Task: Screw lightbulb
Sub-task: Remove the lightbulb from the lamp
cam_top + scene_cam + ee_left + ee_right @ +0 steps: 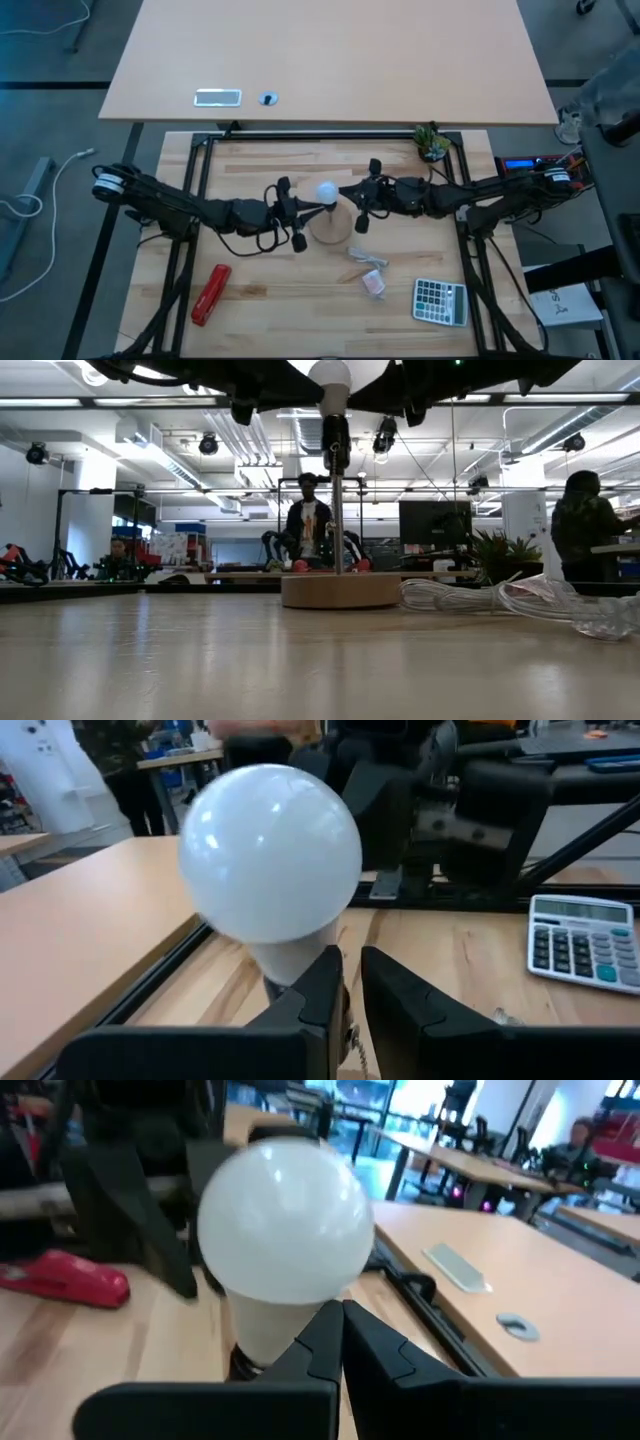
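Observation:
The white frosted lightbulb (pixel 325 190) sits upright in the black socket (pixel 335 445) of a thin metal pole that stands on a round wooden disc (pixel 340 590) at mid-table. My left gripper (pixel 352 982) is shut, its tips beside the bulb's pale neck (pixel 290 960), on the bulb's left in the high view (pixel 303 210). My right gripper (pixel 340 1335) is shut, its tips at the neck (pixel 260 1330) from the bulb's right (pixel 352 193). The bulb shows large in both wrist views (pixel 270 855) (pixel 285 1220). My left gripper's shut fingertips (pixel 325 975) stand level against the side of the bulb's neck; I cannot tell whether they touch it. My right gripper's shut fingertips (pixel 325 1330) stand level at the neck from the opposite side; I cannot tell whether they touch it.
A red stapler (pixel 211 293) lies near left. A calculator (pixel 440 300), a small pinkish packet (pixel 374 285) and a crumpled clear wrapper with white cord (pixel 366 257) lie near right. A small plant (pixel 432 143) stands at the far right. People show in the room behind.

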You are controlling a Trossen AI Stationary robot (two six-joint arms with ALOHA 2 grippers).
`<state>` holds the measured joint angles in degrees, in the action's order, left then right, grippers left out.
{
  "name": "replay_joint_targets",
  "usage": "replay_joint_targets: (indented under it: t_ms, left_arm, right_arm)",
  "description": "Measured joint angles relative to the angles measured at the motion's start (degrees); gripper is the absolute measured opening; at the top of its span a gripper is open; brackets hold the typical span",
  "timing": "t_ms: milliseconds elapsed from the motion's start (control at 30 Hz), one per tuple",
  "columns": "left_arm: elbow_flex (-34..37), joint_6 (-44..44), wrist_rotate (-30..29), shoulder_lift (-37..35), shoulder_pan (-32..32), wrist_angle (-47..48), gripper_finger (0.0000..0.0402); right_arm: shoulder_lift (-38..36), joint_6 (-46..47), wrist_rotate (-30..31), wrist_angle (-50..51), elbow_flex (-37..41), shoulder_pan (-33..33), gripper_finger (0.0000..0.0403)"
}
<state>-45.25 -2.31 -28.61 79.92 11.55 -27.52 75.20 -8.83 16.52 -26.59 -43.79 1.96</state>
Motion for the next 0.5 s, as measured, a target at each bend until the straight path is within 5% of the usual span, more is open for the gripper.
replay_joint_targets:
  t_ms: [267, 500]
  left_arm:
    - [0.0, -1.05, -1.36, -2.46, 2.32, 0.36, 0.0034]
    - [0.0, -2.02, -15.31, -3.26, 2.83, 3.13, 0.0034]
  right_arm:
    - [-0.41, 1.42, 1.51, 4.05, 0.0, 0.02, 0.0002]
    - [-2.77, 3.41, 1.55, 7.78, 0.01, 0.04, 0.0002]
